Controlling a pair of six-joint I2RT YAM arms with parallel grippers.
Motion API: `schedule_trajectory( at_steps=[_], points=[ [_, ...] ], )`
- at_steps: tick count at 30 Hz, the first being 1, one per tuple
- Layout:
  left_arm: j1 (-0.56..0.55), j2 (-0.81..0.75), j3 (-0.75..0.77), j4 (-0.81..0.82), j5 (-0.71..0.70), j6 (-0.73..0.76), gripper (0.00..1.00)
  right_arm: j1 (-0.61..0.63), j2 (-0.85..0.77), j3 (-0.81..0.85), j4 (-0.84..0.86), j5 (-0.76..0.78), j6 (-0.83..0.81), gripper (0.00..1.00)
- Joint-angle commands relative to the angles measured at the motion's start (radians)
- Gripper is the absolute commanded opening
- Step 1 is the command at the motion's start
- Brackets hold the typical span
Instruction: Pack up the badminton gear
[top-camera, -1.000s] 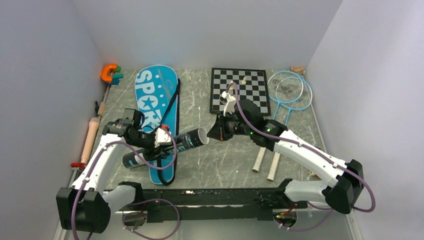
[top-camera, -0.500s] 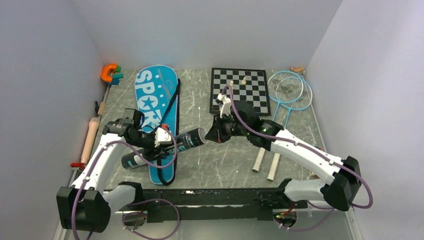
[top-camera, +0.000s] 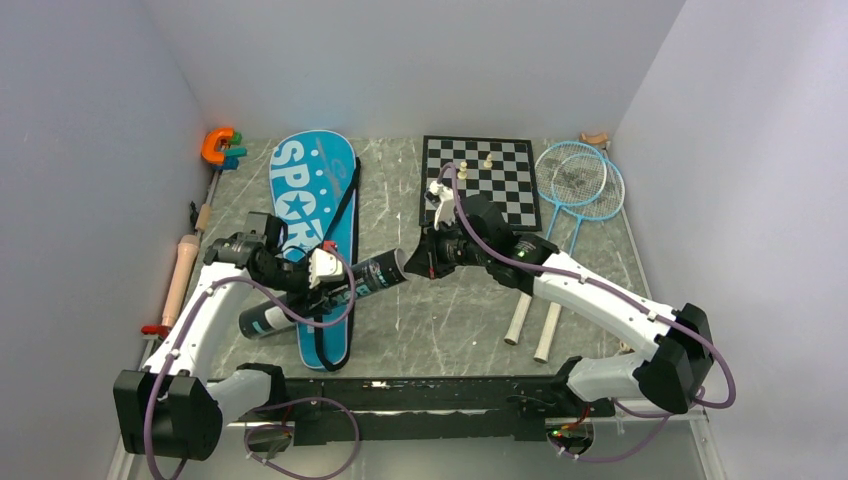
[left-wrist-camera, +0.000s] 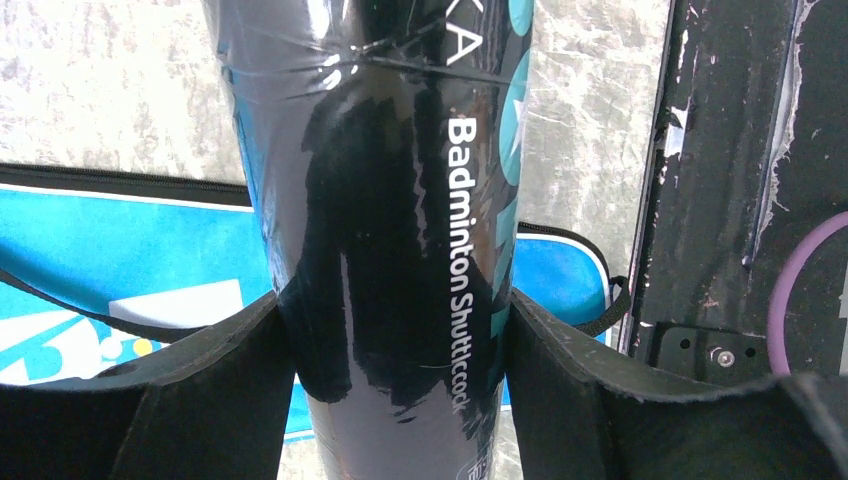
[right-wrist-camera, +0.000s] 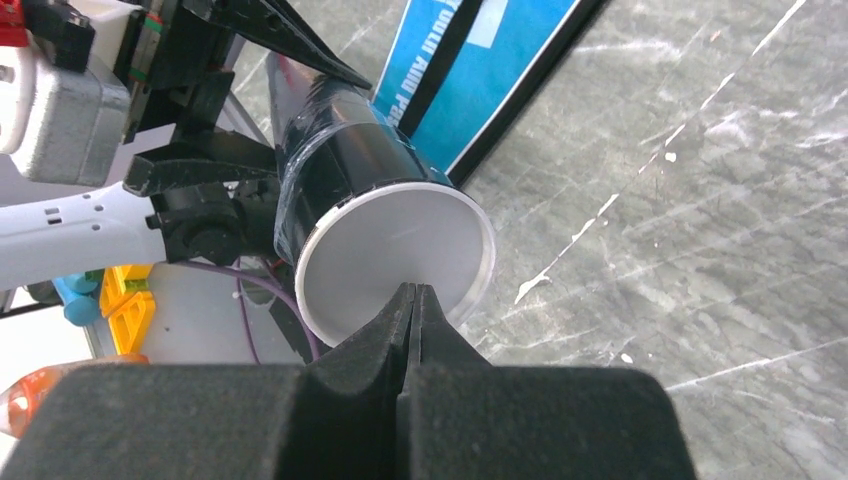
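While the left gripper (left-wrist-camera: 395, 335) clamps the black shuttlecock tube (left-wrist-camera: 385, 180) over the blue SPORT racket bag (top-camera: 300, 185), right gripper (right-wrist-camera: 412, 296) with jaws pressed together (nothing between them), tips at the tube's white cap (right-wrist-camera: 395, 248).

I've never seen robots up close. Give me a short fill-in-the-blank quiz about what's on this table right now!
1. The left gripper clamps a black tube printed "Badminton ____".
2. The right gripper, at the tube's white cap, is ____ (open/shut).
3. Seen from above, the two rackets lie ____ of the chessboard (left/right).
4. Under the tube lies a ____ bag.
Missing words: Shuttlecock; shut; right; blue.
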Motion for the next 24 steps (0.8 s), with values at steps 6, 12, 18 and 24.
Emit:
schedule_trajectory(
  at_steps=[6,12,18,24],
  points=[
    [-0.01,-0.013,0.056,0.051,0.183,-0.013,0.0,0.003,-0.028,0.026,0.06,-0.014,0.004,0.0],
    [-0.01,-0.024,0.046,0.046,0.182,-0.006,0.0,-0.051,-0.052,0.031,0.05,-0.015,0.0,0.0],
    [-0.011,-0.021,0.047,0.041,0.175,0.004,0.0,-0.056,0.021,0.065,0.115,-0.081,0.025,0.0],
    [-0.012,-0.024,0.038,0.046,0.165,-0.002,0.0,-0.042,0.057,0.084,0.13,-0.104,0.03,0.0]
  ],
)
